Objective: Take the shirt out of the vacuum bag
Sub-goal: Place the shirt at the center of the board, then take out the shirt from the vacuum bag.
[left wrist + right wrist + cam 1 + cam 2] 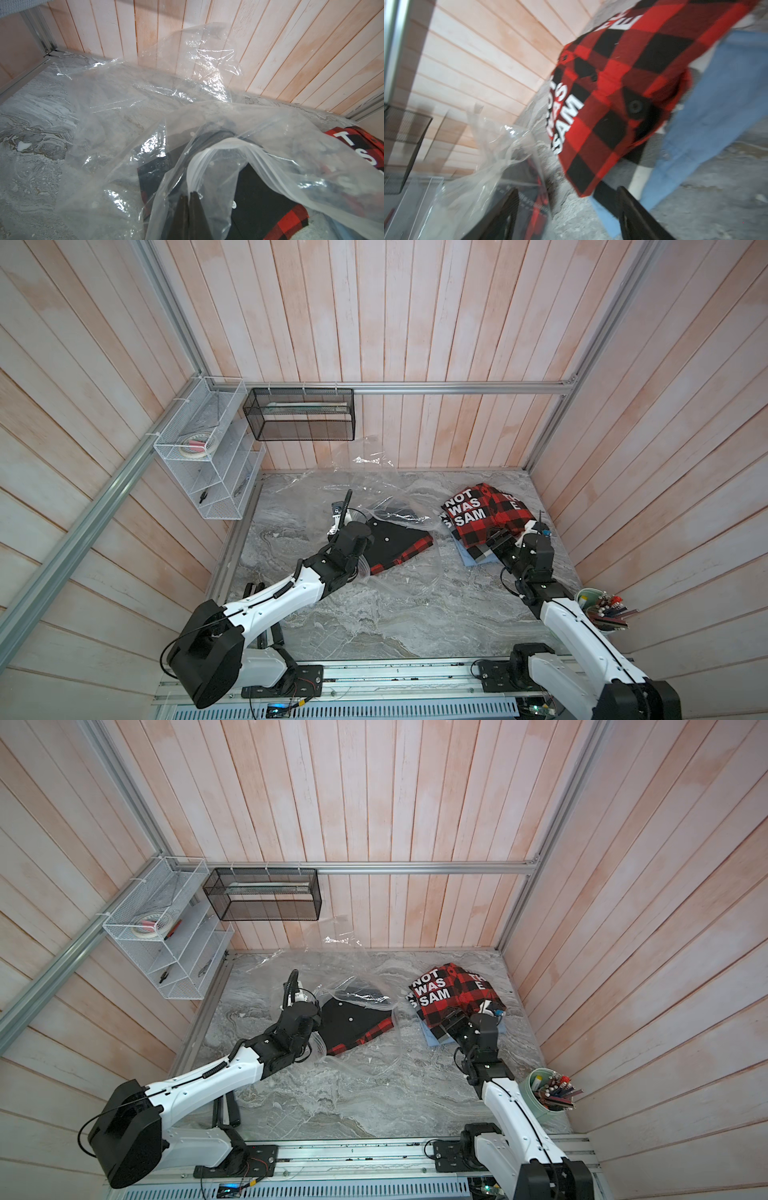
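Where the left gripper (189,197) has its jaws pressed together on a fold of its clear film, the vacuum bag (207,87) rises in a crinkled arch from the fingertips and spreads out ahead of them across the marble table (374,622), its far flap leaning up the plank wall (104,27). Inside the bag, just beyond and beneath those closed jaws, lies a black shirt (259,197) with white buttons and a red check edge. Well clear of the left jaws and outside the plastic, the red-and-black plaid shirt (623,83) with white lettering rests on a blue cloth (706,124), directly ahead of the right gripper (568,189). Its jaws stand wide apart and hold nothing; the plaid shirt's near corner hangs just ahead of the gap between them, and whether it touches either finger cannot be told through the blur. Behind the right gripper, beside its arm, stands a cup of pens (598,610)
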Controlling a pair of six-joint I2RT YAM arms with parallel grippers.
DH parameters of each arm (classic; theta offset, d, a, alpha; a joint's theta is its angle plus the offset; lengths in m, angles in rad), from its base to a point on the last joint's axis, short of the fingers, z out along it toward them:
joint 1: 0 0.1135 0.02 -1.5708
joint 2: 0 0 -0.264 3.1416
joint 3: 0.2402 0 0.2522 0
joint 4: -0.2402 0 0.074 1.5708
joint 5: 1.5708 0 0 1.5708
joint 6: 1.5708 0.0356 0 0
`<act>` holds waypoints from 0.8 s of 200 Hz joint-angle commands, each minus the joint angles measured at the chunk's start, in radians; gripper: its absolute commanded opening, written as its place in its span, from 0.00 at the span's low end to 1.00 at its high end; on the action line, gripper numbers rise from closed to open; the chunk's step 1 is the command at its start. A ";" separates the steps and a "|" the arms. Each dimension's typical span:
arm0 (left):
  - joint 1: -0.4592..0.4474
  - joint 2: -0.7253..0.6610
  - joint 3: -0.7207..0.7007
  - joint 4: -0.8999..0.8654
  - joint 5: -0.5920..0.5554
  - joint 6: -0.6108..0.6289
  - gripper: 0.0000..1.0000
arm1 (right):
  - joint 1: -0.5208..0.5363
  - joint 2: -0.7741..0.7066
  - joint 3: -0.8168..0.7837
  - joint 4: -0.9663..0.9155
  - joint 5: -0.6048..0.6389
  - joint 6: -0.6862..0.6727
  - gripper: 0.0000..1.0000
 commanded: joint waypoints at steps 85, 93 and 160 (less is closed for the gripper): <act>-0.093 0.016 0.059 -0.023 -0.033 -0.018 0.00 | 0.694 0.251 0.066 0.173 0.264 0.140 0.76; -0.097 0.013 0.057 -0.025 -0.037 -0.018 0.00 | 0.714 0.281 0.067 0.205 0.272 0.150 0.76; -0.129 0.001 0.046 -0.027 -0.054 -0.021 0.00 | 0.694 0.570 0.154 0.382 0.205 0.154 0.76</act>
